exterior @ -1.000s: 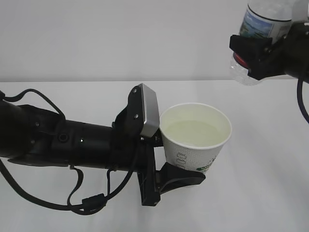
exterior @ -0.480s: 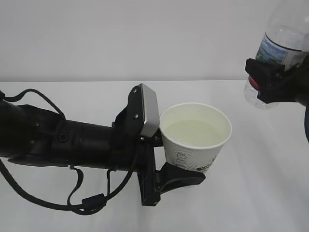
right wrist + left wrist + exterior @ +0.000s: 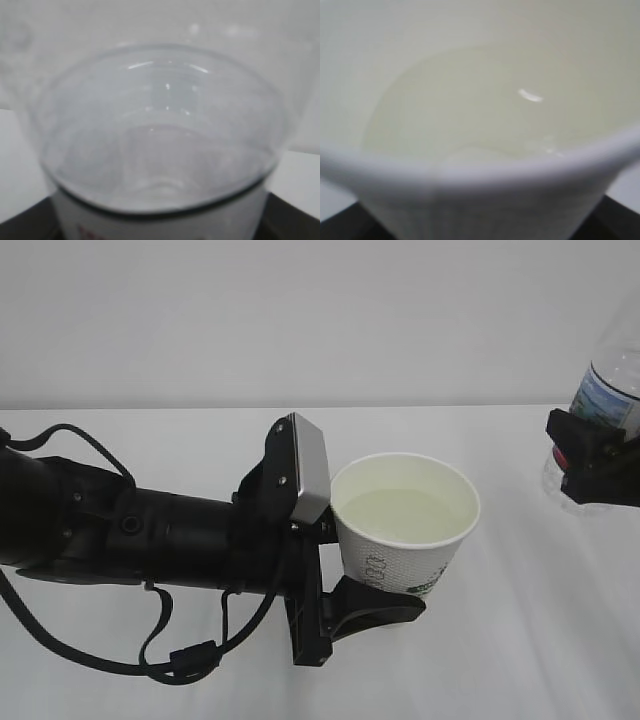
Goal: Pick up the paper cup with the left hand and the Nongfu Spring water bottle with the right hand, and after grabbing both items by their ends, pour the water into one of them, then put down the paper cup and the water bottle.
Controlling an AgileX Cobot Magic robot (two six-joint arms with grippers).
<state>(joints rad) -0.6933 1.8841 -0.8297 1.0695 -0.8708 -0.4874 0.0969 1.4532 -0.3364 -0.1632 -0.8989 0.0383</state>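
Cup (image 3: pixel 405 525) sits upright in the left pincer (image 3: pixel 365 570), clamped low on its wall, with one dark finger (image 3: pixel 375 608) curving under the printed side nearest the camera and the arm (image 3: pixel 130 535) stretching off to the left above the white surface (image 3: pixel 520 640). Water (image 3: pixel 405 515) fills the cup partway; in the left wrist view it shows pale and calm inside the rolled rim (image 3: pixel 470 167). Farther back at the right edge, well apart from the cup, the right pincer (image 3: pixel 590 465) is clamped around the bottle (image 3: pixel 610 400), which leans with its neck end higher. The right wrist view shows only the bottle's clear body (image 3: pixel 160 135), blurred, with the label's edge below.
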